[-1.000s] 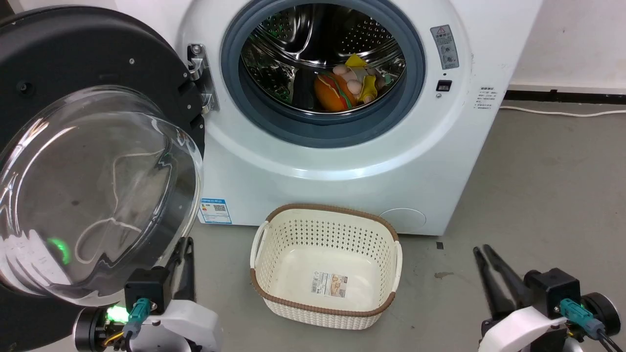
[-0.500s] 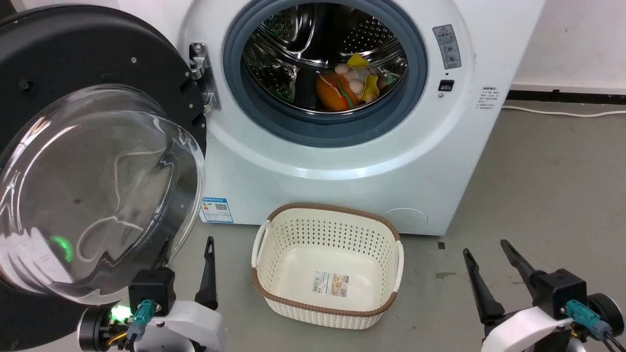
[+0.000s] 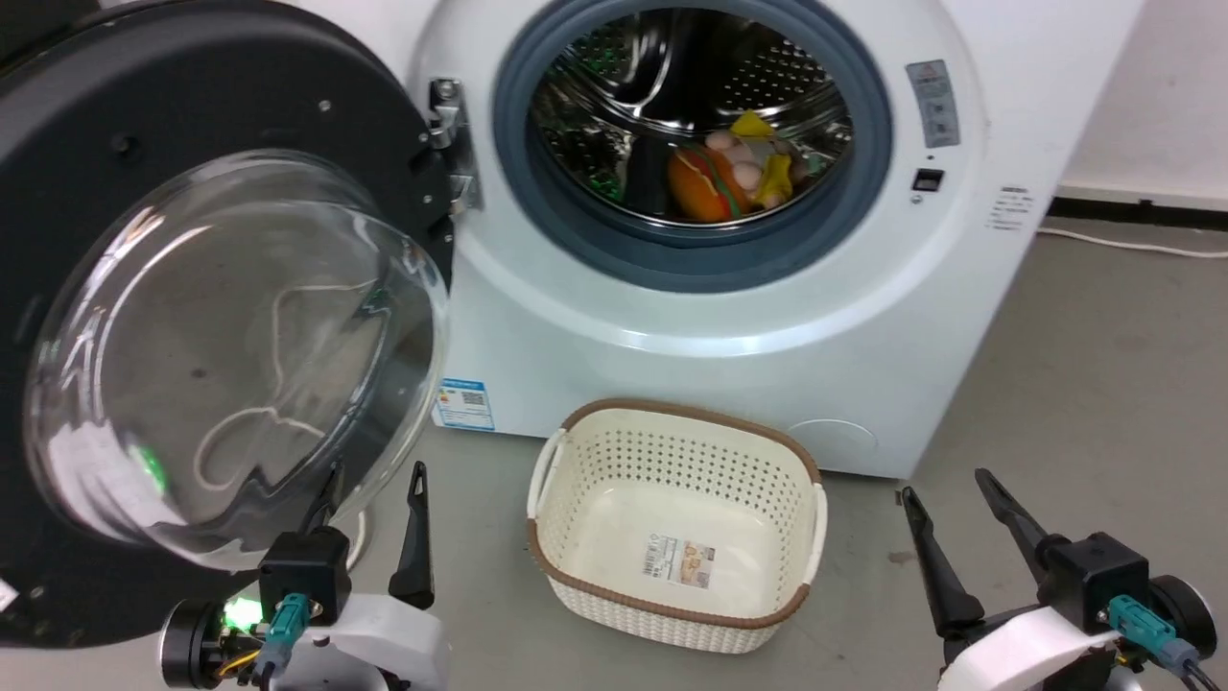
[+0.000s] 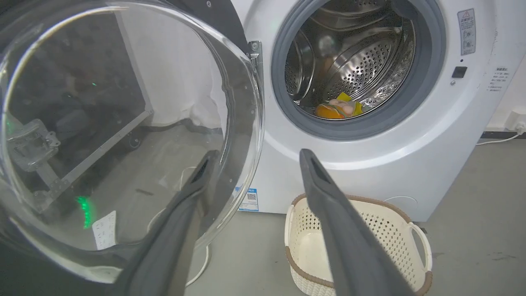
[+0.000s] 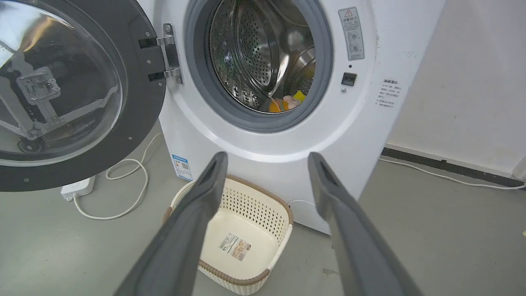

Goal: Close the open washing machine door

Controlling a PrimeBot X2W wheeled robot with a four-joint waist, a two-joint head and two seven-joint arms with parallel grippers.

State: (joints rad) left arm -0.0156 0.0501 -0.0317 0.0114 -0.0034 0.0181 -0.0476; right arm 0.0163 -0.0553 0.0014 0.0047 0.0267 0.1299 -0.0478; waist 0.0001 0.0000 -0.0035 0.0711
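At the lower left of the head view, the dark two-fingered left tool [image 3: 372, 489] is pointing up with its fingers spread wide and nothing between them. One finger is showing behind the lower edge of the door's glass, and I cannot tell whether it is touching. At the lower right, the right tool [image 3: 945, 499] is likewise standing wide open and empty above the grey floor [image 3: 1103, 384]. Between them, at lower centre, a cream perforated plastic basket with a brown rim [image 3: 672, 411] is sitting on the floor just in front of the machine. The large round black-rimmed washing machine door [image 3: 240, 86], with its bulging clear glass bowl, is hanging swung wide open across the left of the frame, hinged at the left of the drum mouth. Behind the basket, the big white front-loading washing machine [image 3: 672, 317] is standing across the upper centre, with orange and yellow soft toys [image 3: 720, 178] lying in its steel drum. A white cable [image 3: 1132, 245] is running along the floor at the right edge.
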